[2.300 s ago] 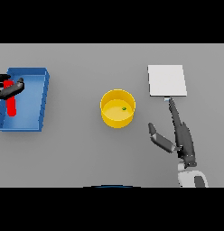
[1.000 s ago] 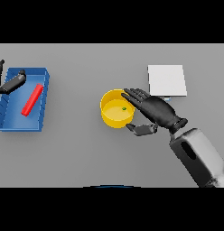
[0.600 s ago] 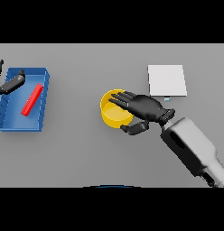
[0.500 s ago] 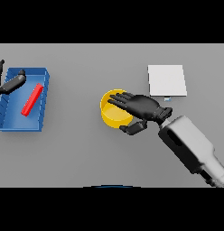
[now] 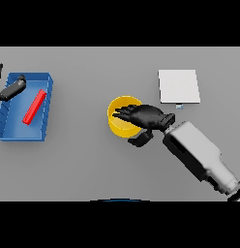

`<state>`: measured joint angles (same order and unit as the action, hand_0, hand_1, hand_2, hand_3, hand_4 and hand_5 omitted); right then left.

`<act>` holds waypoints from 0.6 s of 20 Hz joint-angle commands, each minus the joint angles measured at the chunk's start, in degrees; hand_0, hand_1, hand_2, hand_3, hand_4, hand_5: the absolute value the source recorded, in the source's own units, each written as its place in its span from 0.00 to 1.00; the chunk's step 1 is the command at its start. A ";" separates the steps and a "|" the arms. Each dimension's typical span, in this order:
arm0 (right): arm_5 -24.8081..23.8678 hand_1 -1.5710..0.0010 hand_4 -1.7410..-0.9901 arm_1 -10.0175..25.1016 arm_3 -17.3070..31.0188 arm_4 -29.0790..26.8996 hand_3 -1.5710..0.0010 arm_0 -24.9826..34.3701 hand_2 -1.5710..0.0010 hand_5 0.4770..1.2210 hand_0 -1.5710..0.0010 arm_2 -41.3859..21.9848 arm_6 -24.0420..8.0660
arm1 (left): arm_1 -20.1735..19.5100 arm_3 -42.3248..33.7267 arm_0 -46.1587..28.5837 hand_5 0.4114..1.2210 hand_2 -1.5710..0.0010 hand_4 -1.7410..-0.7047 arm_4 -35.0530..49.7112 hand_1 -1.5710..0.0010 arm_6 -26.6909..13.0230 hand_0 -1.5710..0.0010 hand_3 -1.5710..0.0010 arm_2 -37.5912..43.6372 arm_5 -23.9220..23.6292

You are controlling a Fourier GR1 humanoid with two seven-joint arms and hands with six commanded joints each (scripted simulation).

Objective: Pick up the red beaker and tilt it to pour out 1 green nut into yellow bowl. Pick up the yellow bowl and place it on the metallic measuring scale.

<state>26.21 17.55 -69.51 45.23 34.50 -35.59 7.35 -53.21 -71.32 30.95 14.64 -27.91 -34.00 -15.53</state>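
Bowl grasp underway: right robot hand (image 5: 145,117) spreads over yellow bowl (image 5: 120,123) at mid-surface, fingers above the rim, thumb outside its near wall, not yet closed. Scale (image 5: 178,86) lies near, upper right. Red beaker (image 5: 35,106) rests in blue bin (image 5: 10,133); left robot hand (image 5: 9,90) relaxed beside it.

Table: a plain grey table (image 5: 93,164) is filling the whole view, edge to edge.
Surface: it is showing flat and matte, with no pattern.
Light: soft, even light is falling, casting only faint shadows.
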 commanded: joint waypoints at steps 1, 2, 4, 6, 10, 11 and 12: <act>0.51 1.00 0.58 0.02 0.85 0.52 1.00 0.86 1.00 0.27 1.00 -0.51 -0.09 | -0.13 -0.29 -0.16 0.40 1.00 0.91 -0.03 1.00 0.18 1.00 1.00 0.00 -0.10; 1.14 1.00 0.58 0.29 1.13 0.57 1.00 1.18 1.00 0.29 1.00 -0.87 0.52 | -0.26 -0.54 0.27 0.40 1.00 0.91 -0.02 1.00 -0.35 1.00 1.00 0.09 -0.11; 1.36 1.00 0.58 -0.16 1.84 0.67 1.00 1.66 1.00 0.32 1.00 -1.15 0.53 | -0.09 0.23 0.90 0.39 1.00 0.91 -0.53 1.00 -0.34 1.00 1.00 -0.21 0.29; 2.46 0.99 0.56 -0.92 1.28 0.86 0.97 1.75 0.98 0.37 1.00 -1.66 -1.13 | 0.37 1.34 0.83 0.39 1.00 0.92 -0.29 1.00 0.48 1.00 1.00 0.02 0.46; 1.78 0.72 0.42 -0.60 2.75 2.32 0.77 2.57 0.75 0.66 0.68 -2.71 -0.10 | 0.10 0.85 0.56 0.38 1.00 0.91 0.06 1.00 0.96 1.00 1.00 0.37 0.36; 2.75 0.58 0.34 -0.15 1.93 2.00 0.70 2.24 0.60 0.72 0.54 -2.70 -0.44 | -0.51 0.44 -0.01 0.39 1.00 0.91 0.14 1.00 1.22 1.00 1.00 0.61 0.08; 4.45 0.46 0.28 -0.08 1.59 1.51 0.62 2.37 0.48 0.78 0.43 -2.79 -0.60 | -0.61 -0.11 -0.23 0.39 1.00 0.91 0.10 1.00 1.17 1.00 1.00 0.37 0.19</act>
<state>30.65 17.47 -67.93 46.71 36.88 -38.39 6.90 -53.80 -71.43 30.71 14.75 -26.69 -33.63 -15.32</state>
